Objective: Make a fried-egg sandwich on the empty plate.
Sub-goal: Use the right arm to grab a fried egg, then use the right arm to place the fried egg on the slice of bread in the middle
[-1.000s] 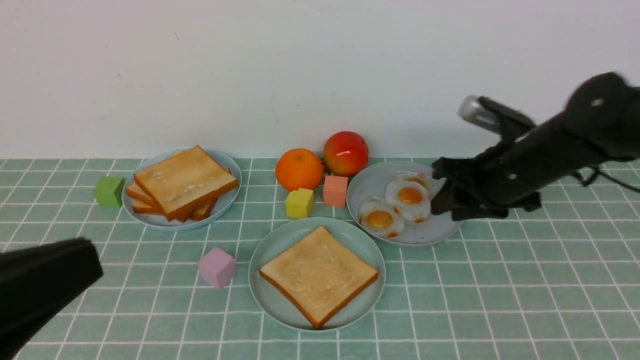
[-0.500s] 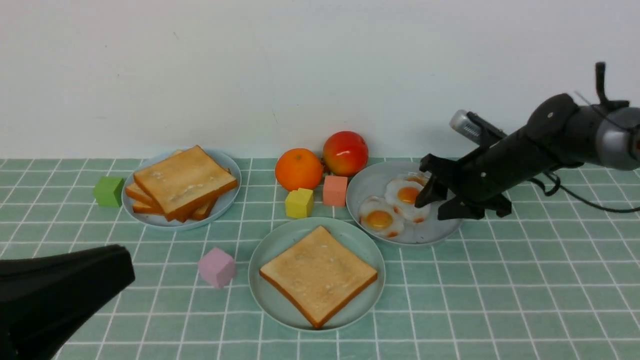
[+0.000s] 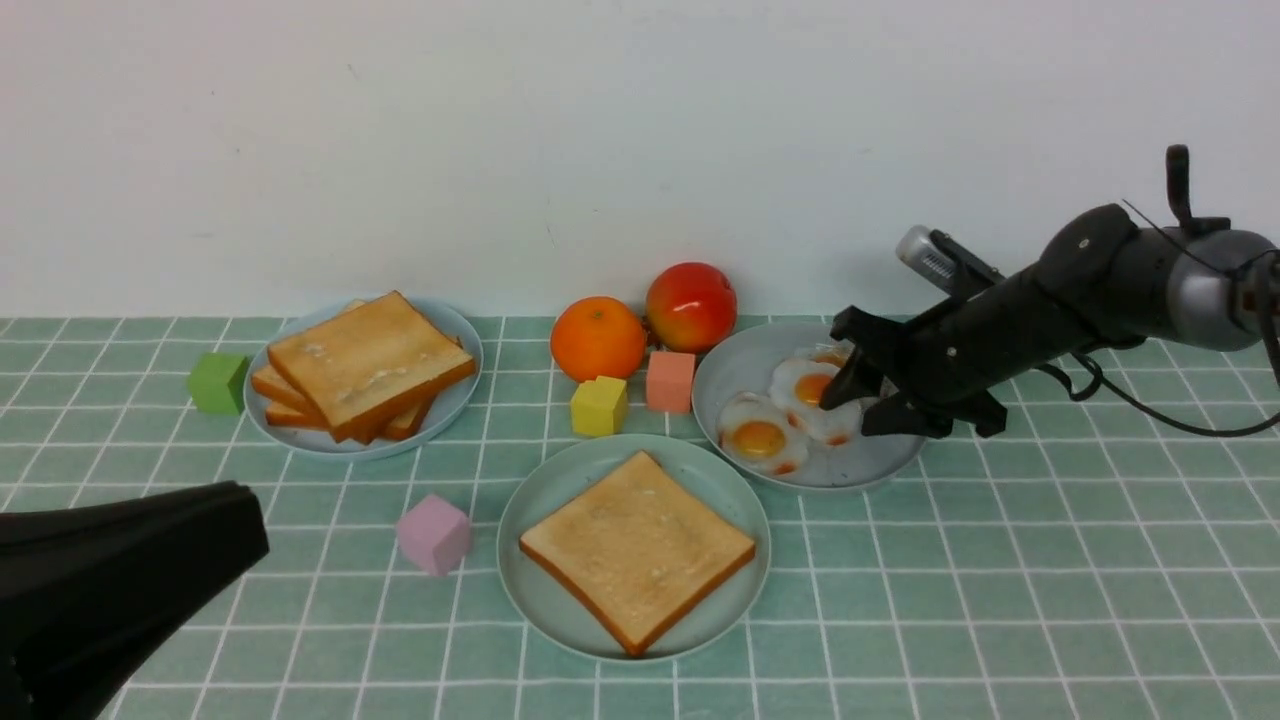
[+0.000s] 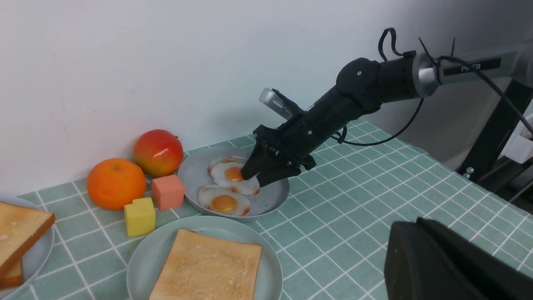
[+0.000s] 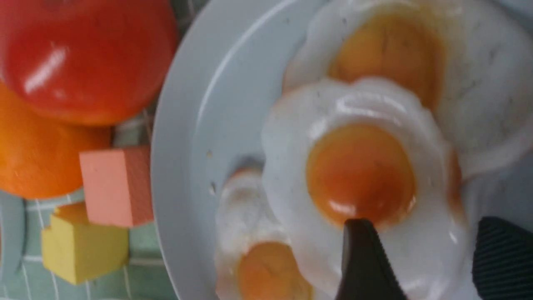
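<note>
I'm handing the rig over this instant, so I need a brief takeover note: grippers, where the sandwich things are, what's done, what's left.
Left gripper: shut, raised at near left.
Right gripper: open, tips down at the top fried egg on the grey-blue plate, not closed on it.
Mint-green plate: one toast slice on it.
Spare toast: stacked on the light-blue plate.
Done: base slice.
Left: grip egg, lay it on that slice, add a second slice.

A: Light? Soft and even from above. Only faint shadows fall on the worktop [image 3: 1000, 560], and the front view is crisp.
B: And close in? The right wrist view is blurred throughout, and white glare streaks the apple [image 5: 41, 75] and glazes the fried egg [image 5: 360, 173].
</note>
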You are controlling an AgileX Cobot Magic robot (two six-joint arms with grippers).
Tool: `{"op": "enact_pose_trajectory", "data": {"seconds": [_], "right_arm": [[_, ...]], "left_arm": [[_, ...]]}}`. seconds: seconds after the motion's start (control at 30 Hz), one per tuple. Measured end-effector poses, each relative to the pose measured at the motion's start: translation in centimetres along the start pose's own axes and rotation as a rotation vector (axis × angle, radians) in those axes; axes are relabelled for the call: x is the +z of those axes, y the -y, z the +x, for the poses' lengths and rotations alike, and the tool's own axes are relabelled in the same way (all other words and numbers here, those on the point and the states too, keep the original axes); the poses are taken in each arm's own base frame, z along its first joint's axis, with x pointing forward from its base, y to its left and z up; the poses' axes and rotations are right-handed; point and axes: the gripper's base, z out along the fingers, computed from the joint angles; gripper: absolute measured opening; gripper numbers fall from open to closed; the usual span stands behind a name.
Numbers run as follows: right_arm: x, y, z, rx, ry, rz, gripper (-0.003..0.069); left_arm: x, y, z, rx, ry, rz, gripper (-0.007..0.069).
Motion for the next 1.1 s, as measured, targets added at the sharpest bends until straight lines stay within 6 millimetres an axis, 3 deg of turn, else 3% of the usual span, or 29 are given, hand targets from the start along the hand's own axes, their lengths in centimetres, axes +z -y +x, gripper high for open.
{"op": "enact_pose_trajectory", "data": {"seconds": [0.3, 0.4, 0.6, 0.7, 0.9, 1.1], "right_arm": [[0.3, 0.1, -0.1, 0.017, 0.004, -0.006, 0.0360], [0.4, 0.3, -0.1, 0.014, 0.002, -0.001, 0.0302], [0.5, 0.4, -0.1, 0.010, 0.001, 0.003, 0.0118], [0.3, 0.2, -0.1, 0.007, 0.002, 0.001, 0.0093], [-2.4, -1.4, -0.2, -0.102, -0.002, -0.015, 0.0058], [-7.6, -4.4, -0.1, -0.228, 0.013, -0.039, 0.0057]], "left_arm": [[0.0, 0.1, 0.0, -0.027, -0.001, 0.007, -0.0013], [0.0, 0.1, 0.0, -0.031, -0.001, 0.008, -0.0013], [0.0, 0.1, 0.0, -0.035, -0.002, 0.009, -0.0013], [0.0, 0.1, 0.0, -0.035, -0.003, 0.008, -0.0013], [0.0, 0.1, 0.1, -0.035, -0.009, 0.008, -0.0013], [0.0, 0.0, 0.3, -0.029, -0.032, 0.002, -0.0013]]}}
